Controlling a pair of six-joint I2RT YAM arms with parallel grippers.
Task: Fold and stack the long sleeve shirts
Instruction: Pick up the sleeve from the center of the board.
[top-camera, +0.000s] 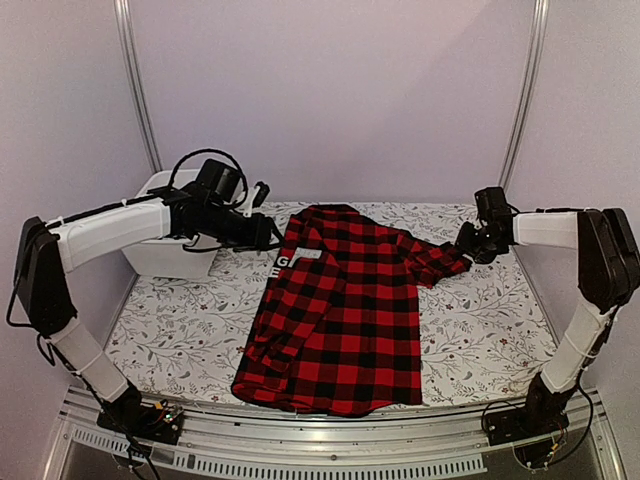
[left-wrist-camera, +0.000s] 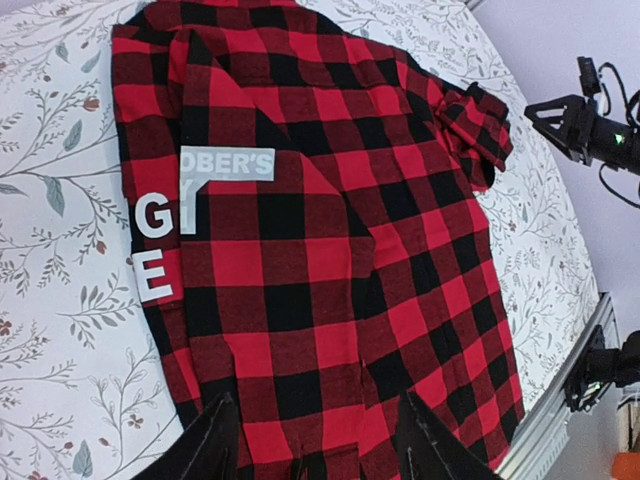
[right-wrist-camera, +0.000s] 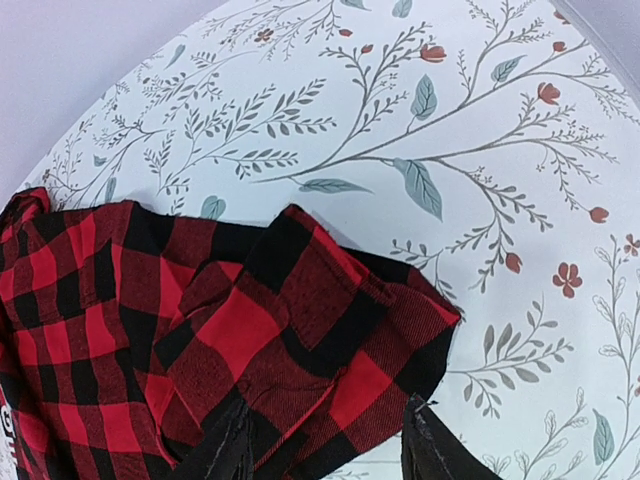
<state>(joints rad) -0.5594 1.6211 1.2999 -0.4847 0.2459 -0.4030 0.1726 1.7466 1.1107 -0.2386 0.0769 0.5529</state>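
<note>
A red-and-black check long sleeve shirt (top-camera: 340, 310) lies spread on the floral table cover, collar end towards the back. Its white lettered tag (left-wrist-camera: 225, 163) shows near the left edge. My left gripper (top-camera: 268, 232) hovers at the shirt's upper left edge. In the left wrist view the left gripper (left-wrist-camera: 315, 440) is open, its fingers apart over flat cloth with nothing pinched. My right gripper (top-camera: 468, 245) is at the bunched sleeve cuff (right-wrist-camera: 330, 320) on the shirt's right. It (right-wrist-camera: 320, 440) stands open astride the cuff, with bare table showing beside one finger (right-wrist-camera: 430, 450).
A white plastic bin (top-camera: 160, 255) stands at the back left, behind the left arm. The floral table cover (top-camera: 480, 330) runs to a metal rail (top-camera: 330, 425) at the near edge. Two slanted poles (top-camera: 138, 90) rise at the back corners.
</note>
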